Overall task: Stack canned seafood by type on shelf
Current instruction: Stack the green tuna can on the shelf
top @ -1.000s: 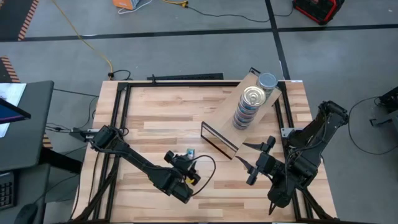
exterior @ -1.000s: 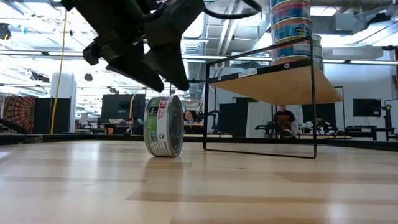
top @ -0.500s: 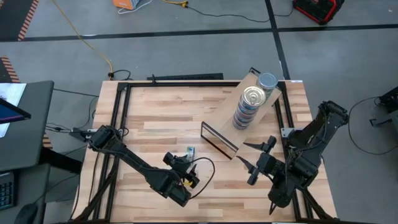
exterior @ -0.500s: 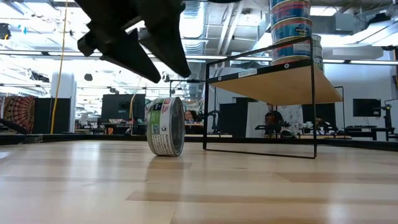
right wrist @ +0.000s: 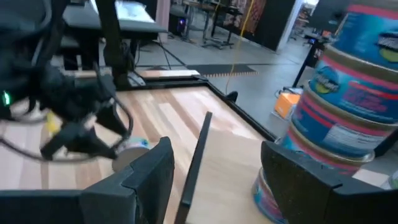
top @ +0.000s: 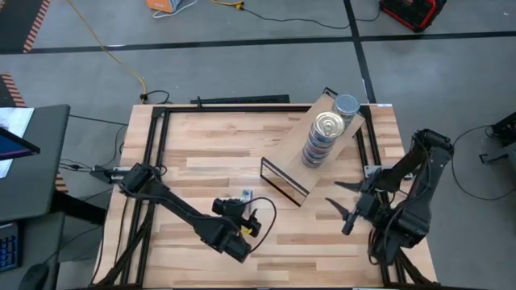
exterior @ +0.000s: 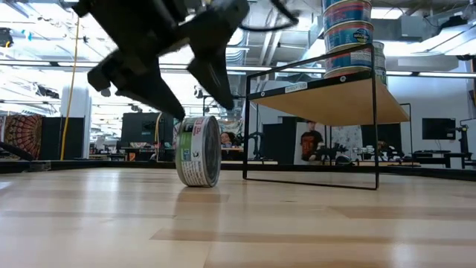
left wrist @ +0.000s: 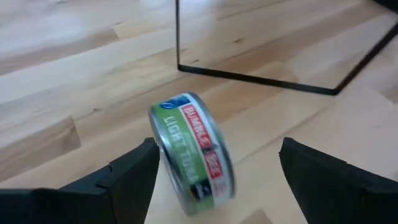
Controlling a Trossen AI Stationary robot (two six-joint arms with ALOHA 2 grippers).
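One tin of canned seafood (left wrist: 193, 152) with a green, red and white label stands on its rim on the tabletop, just in front of the shelf's near end. My left gripper (exterior: 201, 110) is open and slants down over this tin (exterior: 198, 151), one finger on each side of it. The shelf (top: 292, 157), a light wood board on a black frame, carries two stacks of tins (top: 320, 137) (top: 347, 105). My right gripper (top: 334, 195) hangs open and empty near the table's right edge, facing the shelf and the stacks (right wrist: 354, 93).
The shelf's thin black frame (exterior: 312, 179) stands close behind the upright tin. Bare wooden tabletop (top: 201, 153) lies to the left of the shelf. A dark side table with a screen (top: 16, 145) sits off the table's left edge.
My left gripper has opened wide over the tin and rolled a little; the tin stays standing on its rim in about the same spot. My right gripper has swung toward the table's right edge, still open.
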